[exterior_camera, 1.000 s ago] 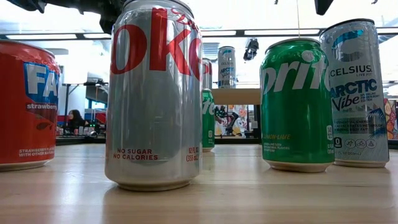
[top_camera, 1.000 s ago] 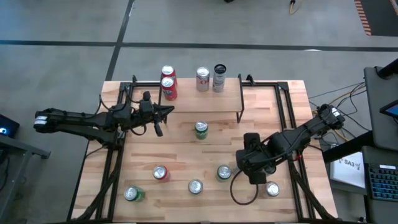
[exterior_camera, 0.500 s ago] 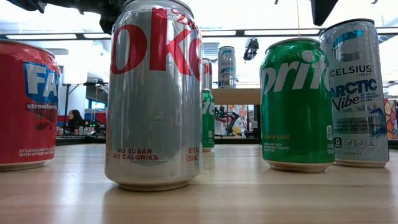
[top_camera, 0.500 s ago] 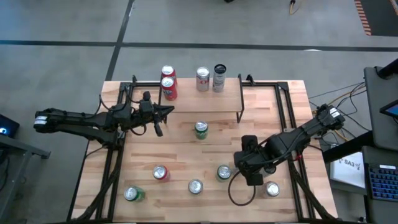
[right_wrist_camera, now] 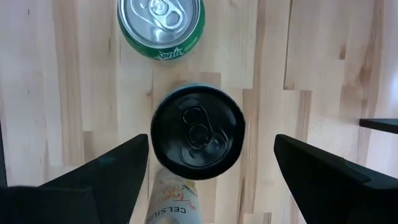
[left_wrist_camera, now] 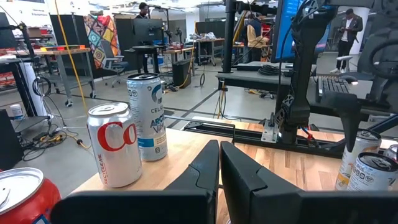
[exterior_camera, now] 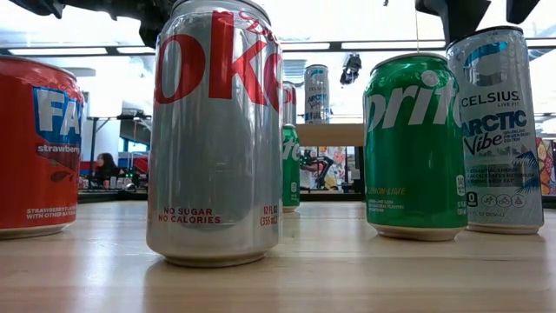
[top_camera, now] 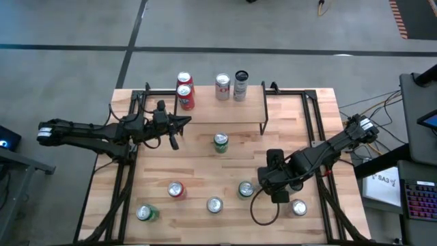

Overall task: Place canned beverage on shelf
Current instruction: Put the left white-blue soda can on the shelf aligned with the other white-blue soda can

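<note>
Right gripper (top_camera: 277, 186) is hanging over the front-right part of the table (top_camera: 205, 164), pointing straight down, jaws spread wide with nothing in them. In its wrist view the two dark fingers (right_wrist_camera: 106, 180) sit on either side of a black-lidded Celsius can (right_wrist_camera: 198, 134), with a clear gap on both sides, so no contact. That can stands upright on the tabletop, well away from the shelf (top_camera: 225, 113). From above you can't really see it because the gripper covers it. A green Sprite can (right_wrist_camera: 160, 28) stands just beside it, also upright.

Left gripper (top_camera: 184, 122) is parked by the shelf's front-left corner, jaws pressed together and holding nothing.

The shelf sits at the back of the table and already has four cans on it: two red cans (top_camera: 185, 89) on its left, then a silver Coke can (top_camera: 222, 87) and another black-topped can (top_camera: 240, 83) side by side near the middle. A few more cans are scattered upright across the front of the table.
</note>
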Motion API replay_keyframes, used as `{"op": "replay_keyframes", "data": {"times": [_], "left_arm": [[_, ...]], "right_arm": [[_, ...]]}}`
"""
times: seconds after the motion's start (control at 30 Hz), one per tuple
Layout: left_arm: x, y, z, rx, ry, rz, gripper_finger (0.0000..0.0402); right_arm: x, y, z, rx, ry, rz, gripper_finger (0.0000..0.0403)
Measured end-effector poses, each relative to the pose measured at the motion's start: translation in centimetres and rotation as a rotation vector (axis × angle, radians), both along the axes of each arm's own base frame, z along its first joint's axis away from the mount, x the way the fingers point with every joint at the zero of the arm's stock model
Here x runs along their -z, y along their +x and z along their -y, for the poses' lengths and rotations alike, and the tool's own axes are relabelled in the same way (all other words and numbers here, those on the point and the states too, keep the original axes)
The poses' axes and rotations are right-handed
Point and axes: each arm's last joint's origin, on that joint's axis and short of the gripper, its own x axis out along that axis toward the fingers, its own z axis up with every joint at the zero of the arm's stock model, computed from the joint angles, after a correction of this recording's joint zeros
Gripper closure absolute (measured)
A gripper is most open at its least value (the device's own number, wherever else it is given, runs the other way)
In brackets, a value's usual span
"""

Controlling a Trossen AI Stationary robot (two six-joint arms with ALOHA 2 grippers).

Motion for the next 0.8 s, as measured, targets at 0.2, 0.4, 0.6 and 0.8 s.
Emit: {"op": "replay_keyframes", "data": {"times": [0.2, 0.4, 0.6, 0.8], "left_arm": [[0.0, 0.0, 0.0, 0.0, 0.0, 0.0, 0.0402], [0.0, 0.0, 0.0, 0.0, 0.0, 0.0, 0.0402], [0.0, 0.0, 0.0, 0.0, 0.0, 0.0, 0.0402], [0.0, 0.0, 0.0, 0.0, 0.0, 0.0, 0.0402]], "right_arm": [[0.0, 0.1, -0.1, -0.001, 0.025, 0.001, 0.0067], [0.0, 0.2, -0.2, 0.001, 0.039, 0.016, 0.0067], [0.9, 0.1, -0.1, 0.001, 0.029, -0.005, 0.0067], [2.0, 0.1, -0.1, 0.001, 0.026, -0.011, 0.0067]]}}
